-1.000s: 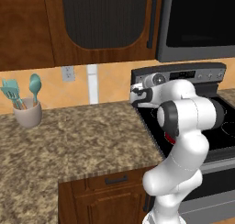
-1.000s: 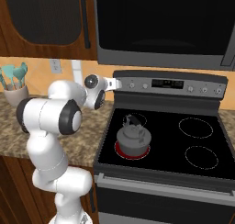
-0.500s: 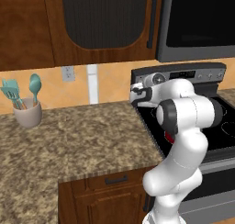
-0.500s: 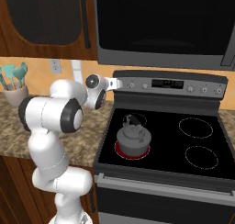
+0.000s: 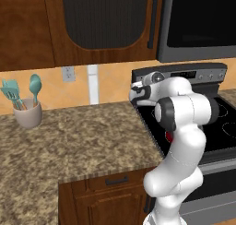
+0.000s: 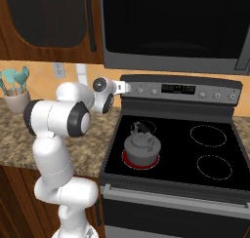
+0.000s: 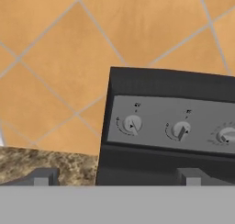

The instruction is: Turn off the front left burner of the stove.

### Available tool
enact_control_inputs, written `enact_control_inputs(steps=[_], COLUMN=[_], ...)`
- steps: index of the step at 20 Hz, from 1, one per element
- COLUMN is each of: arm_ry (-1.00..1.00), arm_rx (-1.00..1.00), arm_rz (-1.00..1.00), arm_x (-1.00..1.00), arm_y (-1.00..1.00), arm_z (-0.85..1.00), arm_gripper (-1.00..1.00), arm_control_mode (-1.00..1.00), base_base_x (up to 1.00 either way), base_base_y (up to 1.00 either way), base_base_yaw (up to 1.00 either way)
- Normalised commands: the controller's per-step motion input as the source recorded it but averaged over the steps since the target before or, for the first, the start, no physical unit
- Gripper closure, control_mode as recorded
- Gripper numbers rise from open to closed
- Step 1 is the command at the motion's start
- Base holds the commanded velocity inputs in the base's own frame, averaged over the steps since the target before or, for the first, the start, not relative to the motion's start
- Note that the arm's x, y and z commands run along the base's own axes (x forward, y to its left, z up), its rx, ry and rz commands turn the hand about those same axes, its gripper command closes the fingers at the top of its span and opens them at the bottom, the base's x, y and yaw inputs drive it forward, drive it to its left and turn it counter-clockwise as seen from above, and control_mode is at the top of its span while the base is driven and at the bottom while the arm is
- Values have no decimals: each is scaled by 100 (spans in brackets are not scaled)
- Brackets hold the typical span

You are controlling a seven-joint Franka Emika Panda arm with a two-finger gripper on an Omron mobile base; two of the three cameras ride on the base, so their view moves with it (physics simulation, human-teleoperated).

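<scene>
now the hand [image 7: 117, 177], jaws wide and empty, faces the stove [image 6: 176, 149] back panel; leftmost knob [image 7: 132, 124] sits just below-right of centre.

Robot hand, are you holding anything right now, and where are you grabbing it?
Nothing is held. The gripper has its jaws wide open in front of the stove back panel, short of the left knob, with nothing between them.

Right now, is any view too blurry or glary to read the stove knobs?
Hand view: the knobs are fairly sharp with no glare, though the small marks above them are too soft to read. Right base view: even light, the knobs are small, and the front left burner glows red under the kettle.
</scene>
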Motion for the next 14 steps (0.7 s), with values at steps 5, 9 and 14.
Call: enact_control_inputs(steps=[5, 9, 14], arm_ry=[0, 0, 0], arm_rx=[0, 0, 0], arm_rz=[0, 0, 0], arm_x=[11, 10, 7], arm_y=[-1, -2, 0], arm_z=[0, 0, 0], arm_gripper=[-100, -100, -100], arm_control_mode=[-100, -100, -100], base_base_x=[0, 0, 0], base_base_y=[0, 0, 0], base_base_yaw=[0, 0, 0])
